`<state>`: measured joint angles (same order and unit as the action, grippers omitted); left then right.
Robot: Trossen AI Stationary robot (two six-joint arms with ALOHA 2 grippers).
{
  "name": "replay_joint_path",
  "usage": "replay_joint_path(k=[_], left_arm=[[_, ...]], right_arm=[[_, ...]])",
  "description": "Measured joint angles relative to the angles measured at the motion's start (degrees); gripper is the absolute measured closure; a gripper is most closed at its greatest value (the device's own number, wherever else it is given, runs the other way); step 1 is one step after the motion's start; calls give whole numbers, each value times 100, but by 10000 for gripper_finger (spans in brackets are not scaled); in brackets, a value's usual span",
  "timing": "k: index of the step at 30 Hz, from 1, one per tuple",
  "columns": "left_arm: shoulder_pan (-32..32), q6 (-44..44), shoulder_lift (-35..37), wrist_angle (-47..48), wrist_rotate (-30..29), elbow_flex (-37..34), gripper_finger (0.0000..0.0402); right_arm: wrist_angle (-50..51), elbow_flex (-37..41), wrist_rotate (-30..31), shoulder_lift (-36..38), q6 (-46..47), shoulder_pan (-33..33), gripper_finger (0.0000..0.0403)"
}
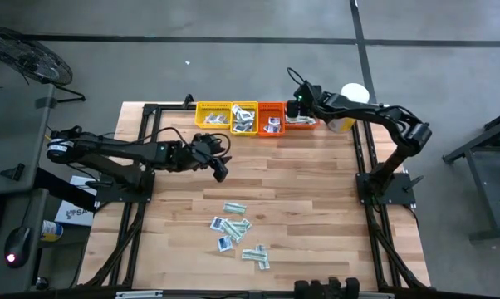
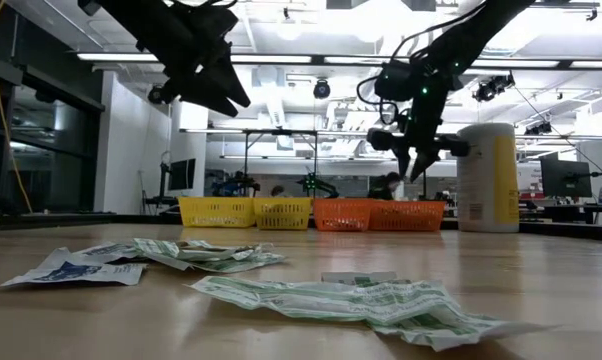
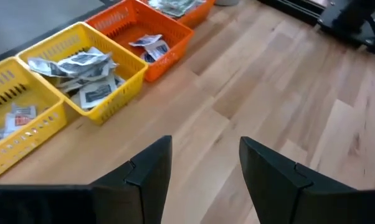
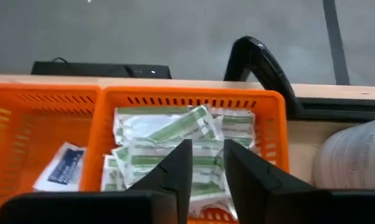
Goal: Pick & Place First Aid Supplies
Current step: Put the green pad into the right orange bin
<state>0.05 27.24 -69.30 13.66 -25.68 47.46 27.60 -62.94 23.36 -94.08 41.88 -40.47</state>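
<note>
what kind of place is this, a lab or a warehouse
Most likely a robotics lab or workshop: a wooden table on a concrete floor, ceiling strip lights, and benches with monitors in the room behind.

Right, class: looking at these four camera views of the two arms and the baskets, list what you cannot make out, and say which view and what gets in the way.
- Right wrist view: the right gripper covers part of the green-striped packets; whether it holds one cannot be told.
- High view: print on the loose packets is too small to read.
- Low view: basket walls hide their contents.
- Left wrist view: the leftmost yellow basket is cut by the edge.
</note>
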Motion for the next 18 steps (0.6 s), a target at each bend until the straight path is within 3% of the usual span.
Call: replay_joint_path(k=[5, 11, 18], left_arm=[[-3, -51, 0, 28, 156, 0, 215], [-4, -151, 5, 82, 294, 0, 215], [-4, -151, 57, 155, 294, -2, 215]], right_arm=[[-710, 0, -537, 1, -267, 38, 301], [-1667, 0, -2431, 80, -1091, 114, 298], [-1872, 0, -4248, 188, -2563, 776, 303]])
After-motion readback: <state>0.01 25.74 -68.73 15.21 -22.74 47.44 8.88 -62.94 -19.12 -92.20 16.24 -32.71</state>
